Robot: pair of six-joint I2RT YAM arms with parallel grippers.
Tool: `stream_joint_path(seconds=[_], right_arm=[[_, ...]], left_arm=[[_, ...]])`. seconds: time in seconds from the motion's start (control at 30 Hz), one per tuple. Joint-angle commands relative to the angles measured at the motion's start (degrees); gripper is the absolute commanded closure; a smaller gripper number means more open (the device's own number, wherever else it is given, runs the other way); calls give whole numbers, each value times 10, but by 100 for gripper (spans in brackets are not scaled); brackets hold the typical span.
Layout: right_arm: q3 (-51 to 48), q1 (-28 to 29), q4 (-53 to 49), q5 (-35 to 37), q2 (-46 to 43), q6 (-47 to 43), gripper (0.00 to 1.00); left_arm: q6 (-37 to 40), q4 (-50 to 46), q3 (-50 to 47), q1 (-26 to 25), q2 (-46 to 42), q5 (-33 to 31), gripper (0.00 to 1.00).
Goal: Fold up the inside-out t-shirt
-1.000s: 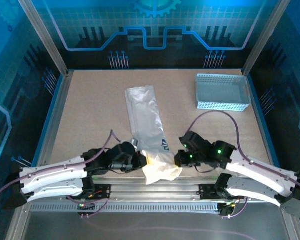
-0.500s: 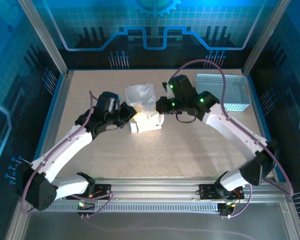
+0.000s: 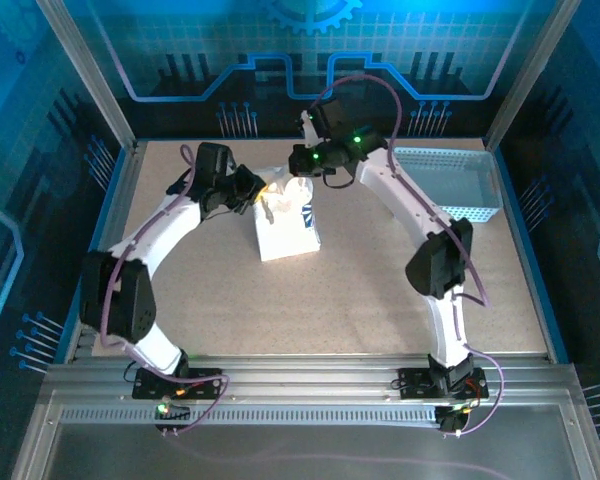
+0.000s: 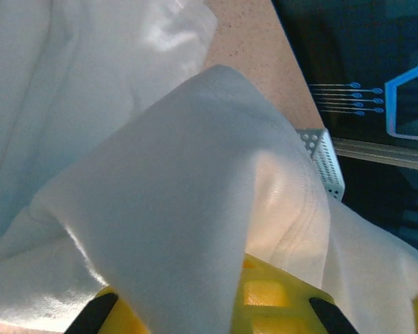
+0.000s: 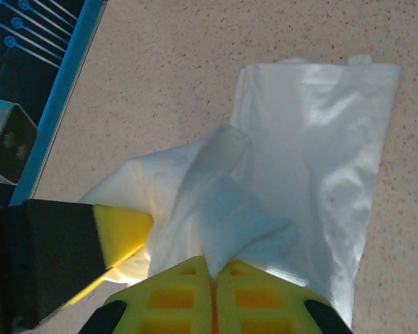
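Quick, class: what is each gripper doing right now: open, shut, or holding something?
Left gripper: jaws shut on a raised edge of the t-shirt.
Right gripper: jaws shut on the t-shirt as well.

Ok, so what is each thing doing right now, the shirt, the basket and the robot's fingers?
White soft cloth t-shirt: doubled over on the speckled beige table, its far edge pinched and raised.
Light blue-grey perforated plastic basket: upright on the table, open side up, apart from the shirt.
Left fingers: shut on the t-shirt.
Right fingers: shut on the t-shirt.
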Motion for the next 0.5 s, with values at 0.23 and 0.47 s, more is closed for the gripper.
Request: stream_joint_path(seconds=[0.23,0.47], right_arm=[[498,-19,-211,17,311,-59,100],[494,-40,-158,-10,362,-61,78]], left_arm=[[18,54,83,45,139,58,92],[23,31,136,59,204,51,75]])
